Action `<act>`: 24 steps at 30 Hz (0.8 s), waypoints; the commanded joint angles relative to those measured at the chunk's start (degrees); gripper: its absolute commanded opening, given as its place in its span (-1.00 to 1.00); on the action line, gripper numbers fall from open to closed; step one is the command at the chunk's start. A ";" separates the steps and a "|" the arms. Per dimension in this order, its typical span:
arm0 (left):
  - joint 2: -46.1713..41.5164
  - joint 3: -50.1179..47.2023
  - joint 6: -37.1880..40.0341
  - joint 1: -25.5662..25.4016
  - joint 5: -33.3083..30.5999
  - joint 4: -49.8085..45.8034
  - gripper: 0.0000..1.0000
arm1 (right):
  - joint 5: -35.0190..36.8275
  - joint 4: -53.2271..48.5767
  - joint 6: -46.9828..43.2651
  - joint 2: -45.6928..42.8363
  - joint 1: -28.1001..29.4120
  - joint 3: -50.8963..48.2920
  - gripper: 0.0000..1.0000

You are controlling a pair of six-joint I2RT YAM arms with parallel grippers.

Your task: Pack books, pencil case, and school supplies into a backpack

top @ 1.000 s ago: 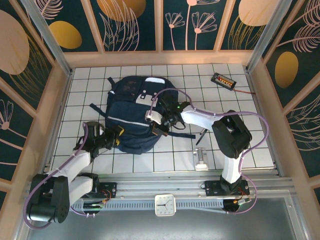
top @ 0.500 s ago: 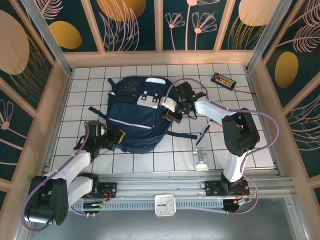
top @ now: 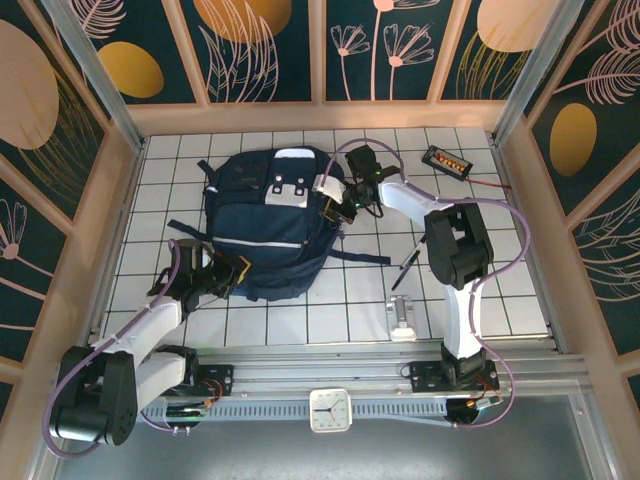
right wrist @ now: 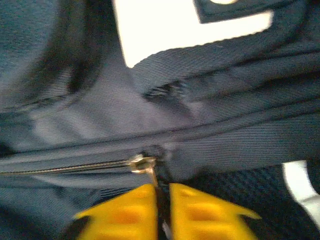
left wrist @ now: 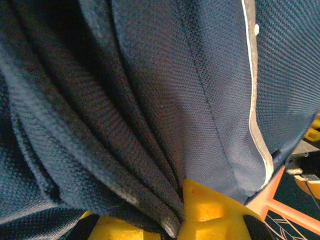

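- Backpack (top: 265,235): navy fabric, lying flat on the tiled table (top: 500,290), top end toward the far wall, straps trailing on either side.
- Left gripper (top: 228,275): at the near bottom edge of the backpack. Its yellow fingers (left wrist: 200,212) are closed hard on a bunch of folded navy cloth.
- Right gripper (top: 338,203): at the upper right flank of the backpack. Its fingers (right wrist: 200,210) are drawn almost together, with the zipper pull (right wrist: 146,165) pinched in the thin slot between them.
- Step in hand, as judged: working the zipper, with the left arm anchoring the bag against the pull. Whether the zipper is being opened or shut cannot be told.
- Black pen (top: 408,263): lying on the table right of the backpack, well apart from it and not yet packed.
- Next move, as judged: draw the slider along the track in line with the teeth while the cloth is kept taut. The tab is small and could slip free.
- White patches (top: 290,185): no legible print.
- Black gadget (top: 446,160): far right on the table, with a yellow-red label too small to read.
- Silver metal piece (top: 402,318): unmarked.
- Clock (top: 330,410): on the near rail, face too small to read.
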 commanded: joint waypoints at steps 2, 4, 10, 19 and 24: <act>1.34 3.98 6.92 0.25 0.53 -13.19 -0.21 | 5.93 7.96 3.09 -4.74 -4.10 -2.59 0.36; 1.01 8.21 10.92 0.25 -1.51 -19.26 0.52 | 5.77 11.65 4.93 -9.77 -4.05 -8.49 0.71; -6.21 12.19 14.70 0.25 -4.18 -31.08 0.97 | 0.55 17.21 7.79 -23.09 -2.58 -20.42 0.98; -3.95 18.45 20.91 0.25 -7.61 -32.40 0.98 | -0.13 18.39 2.98 -21.21 7.81 -22.92 0.81; 2.26 19.43 26.04 0.34 -11.49 -30.91 0.97 | -0.61 21.73 2.17 -17.26 8.51 -23.23 0.72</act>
